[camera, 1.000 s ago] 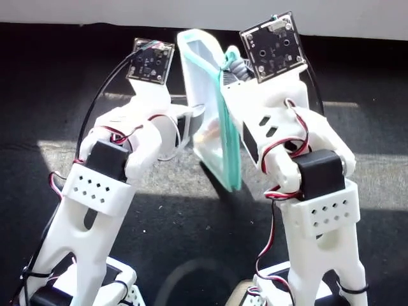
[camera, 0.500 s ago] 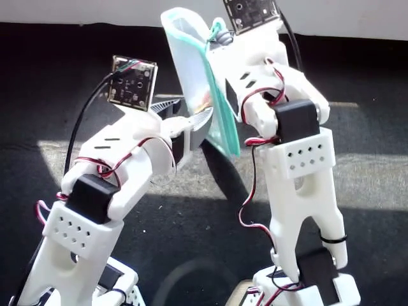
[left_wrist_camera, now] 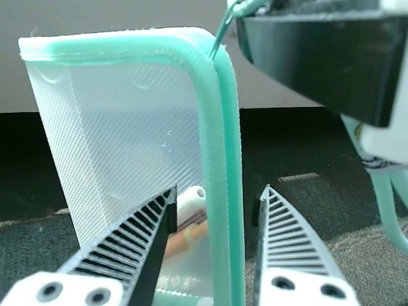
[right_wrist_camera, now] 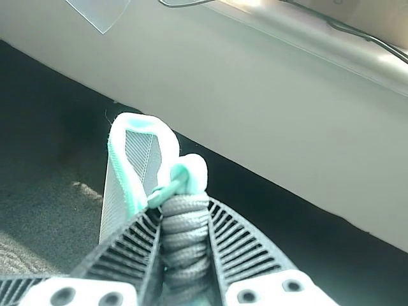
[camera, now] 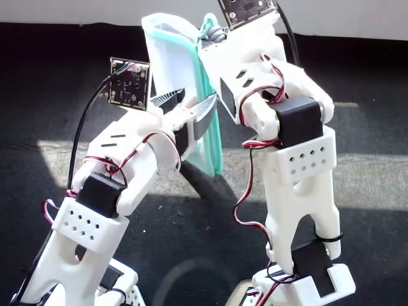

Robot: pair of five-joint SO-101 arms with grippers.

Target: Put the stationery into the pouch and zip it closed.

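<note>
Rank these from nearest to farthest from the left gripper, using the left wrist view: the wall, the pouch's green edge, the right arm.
1. Pouch's green edge: between the open fingers of the left gripper.
2. Right arm: at the pouch's upper corner.
3. Wall: far behind.

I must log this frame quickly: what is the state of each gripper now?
Left gripper: open, straddling the green edge of the pouch.
Right gripper: shut on the grey zipper cord.
</note>
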